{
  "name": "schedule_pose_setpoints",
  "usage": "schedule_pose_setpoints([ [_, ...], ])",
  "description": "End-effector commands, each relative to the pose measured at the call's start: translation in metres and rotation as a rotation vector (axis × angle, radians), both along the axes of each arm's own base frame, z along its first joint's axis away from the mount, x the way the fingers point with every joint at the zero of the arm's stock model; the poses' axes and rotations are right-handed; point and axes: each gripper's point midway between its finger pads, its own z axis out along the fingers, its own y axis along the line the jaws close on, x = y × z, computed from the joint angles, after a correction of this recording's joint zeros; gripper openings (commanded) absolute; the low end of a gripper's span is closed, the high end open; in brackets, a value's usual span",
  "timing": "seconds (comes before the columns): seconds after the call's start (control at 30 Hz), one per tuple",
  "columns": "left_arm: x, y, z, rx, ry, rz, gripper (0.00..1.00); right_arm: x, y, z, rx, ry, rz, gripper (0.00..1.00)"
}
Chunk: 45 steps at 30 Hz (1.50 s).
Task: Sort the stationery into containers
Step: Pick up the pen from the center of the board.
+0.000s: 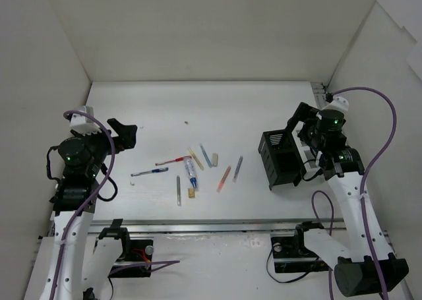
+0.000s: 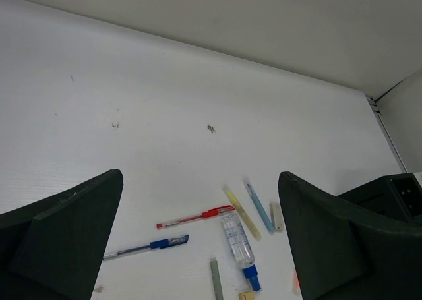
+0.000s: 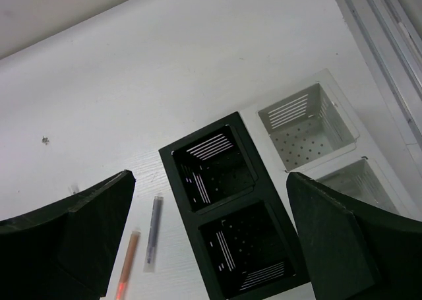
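Observation:
The stationery lies loose at the table's middle: a red pen (image 1: 173, 160), a blue pen (image 1: 149, 172), a white blue-capped tube (image 1: 190, 171), a yellow pen (image 1: 196, 158), a light blue pen (image 1: 206, 155), a grey pencil (image 1: 178, 190), an orange pen (image 1: 224, 179), a grey pen (image 1: 237, 169) and two beige erasers (image 1: 214, 159). The black mesh organiser (image 1: 282, 158) stands at the right, its two compartments empty in the right wrist view (image 3: 260, 188). The white slotted box (image 3: 310, 125) sits beside it. My left gripper (image 1: 128, 134) is open and empty, left of the items. My right gripper (image 1: 297, 125) is open and empty above the organiser.
White walls close in the table at the back and both sides. A small speck (image 1: 186, 122) lies on the table behind the items. A metal rail (image 1: 217, 226) runs along the near edge. The left wrist view shows the red pen (image 2: 194, 217), blue pen (image 2: 148, 246) and tube (image 2: 237, 240).

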Motion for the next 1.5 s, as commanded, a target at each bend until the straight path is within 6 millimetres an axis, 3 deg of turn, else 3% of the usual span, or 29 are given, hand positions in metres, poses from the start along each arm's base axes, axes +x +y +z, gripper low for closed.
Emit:
schedule_pose_setpoints([
  [0.0, -0.001, -0.002, 0.020, -0.001, -0.063, -0.014, 1.00, 0.003, 0.010, 0.041, -0.006, -0.117, 0.056, 0.98],
  [0.1, -0.002, -0.002, 0.018, 0.000, -0.062, -0.016, 1.00, 0.004, 0.019, 0.041, -0.047, -0.119, 0.137, 0.98],
  [0.27, -0.004, -0.007, 0.013, 0.012, -0.057, -0.049, 1.00, -0.005, 0.097, 0.034, -0.151, -0.129, 0.619, 0.98],
  [0.3, -0.004, -0.008, 0.013, 0.018, -0.062, -0.062, 1.00, -0.003, 0.104, 0.026, -0.266, -0.127, 0.688, 0.98],
  [0.33, -0.003, -0.010, 0.010, 0.020, -0.059, -0.073, 1.00, -0.009, 0.125, 0.023, -0.326, -0.131, 0.759, 0.98],
  [0.37, -0.004, -0.014, 0.009, 0.024, -0.062, -0.098, 1.00, -0.004, 0.128, 0.010, -0.469, -0.111, 0.826, 0.98],
  [0.43, -0.004, -0.016, 0.004, 0.029, -0.064, -0.116, 1.00, -0.016, 0.158, -0.007, -0.613, -0.096, 1.025, 0.98],
  [0.5, -0.003, -0.018, 0.003, 0.030, -0.068, -0.125, 1.00, -0.008, 0.173, -0.026, -0.749, -0.064, 1.153, 0.98],
  [0.53, -0.002, -0.018, 0.000, 0.039, -0.060, -0.128, 1.00, -0.002, 0.184, -0.009, -0.773, -0.097, 1.161, 0.98],
  [0.57, -0.002, -0.018, -0.003, 0.041, -0.048, -0.129, 1.00, 0.008, 0.188, -0.017, -0.809, -0.054, 1.178, 0.98],
  [0.6, -0.002, -0.017, -0.004, 0.042, -0.042, -0.127, 1.00, 0.014, 0.191, -0.012, -0.824, -0.053, 1.182, 0.98],
  [0.63, -0.002, -0.017, -0.005, 0.045, -0.037, -0.129, 1.00, 0.022, 0.201, 0.012, -0.822, -0.115, 1.182, 0.98],
  [0.67, -0.001, -0.016, -0.007, 0.048, -0.031, -0.124, 1.00, 0.031, 0.208, 0.006, -0.867, -0.106, 1.231, 0.98],
  [0.7, 0.000, -0.016, -0.009, 0.049, -0.024, -0.123, 1.00, 0.038, 0.212, 0.020, -0.895, -0.141, 1.236, 0.98],
  [0.77, 0.001, -0.013, -0.014, 0.050, -0.008, -0.105, 1.00, 0.046, 0.221, 0.016, -1.019, -0.177, 1.342, 0.98],
  [0.87, 0.001, -0.010, -0.014, 0.062, 0.004, -0.080, 1.00, 0.037, 0.214, -0.012, -1.246, -0.154, 1.556, 0.98],
  [1.0, -0.001, -0.009, -0.014, 0.070, -0.010, -0.072, 1.00, 0.004, 0.189, -0.063, -1.366, 0.006, 1.855, 0.98],
  [1.17, -0.007, -0.006, -0.018, 0.087, -0.027, -0.058, 1.00, -0.019, 0.184, -0.118, -1.274, 0.164, 2.131, 0.98],
  [1.23, -0.009, -0.005, -0.020, 0.098, -0.038, -0.057, 1.00, -0.023, 0.187, -0.127, -1.200, 0.216, 2.175, 0.96],
  [1.27, -0.009, -0.004, -0.019, 0.104, -0.047, -0.054, 1.00, -0.023, 0.189, -0.145, -1.137, 0.287, 2.199, 0.94],
  [1.3, -0.010, -0.004, -0.021, 0.106, -0.048, -0.050, 1.00, -0.020, 0.193, -0.145, -1.111, 0.304, 2.191, 0.92],
  [1.33, -0.009, -0.002, -0.021, 0.108, -0.049, -0.042, 1.00, -0.021, 0.198, -0.159, -1.053, 0.340, 2.203, 0.91],
  [1.47, -0.006, 0.000, -0.023, 0.125, -0.041, -0.037, 1.00, -0.027, 0.209, -0.182, -0.976, 0.302, 2.260, 0.92],
])
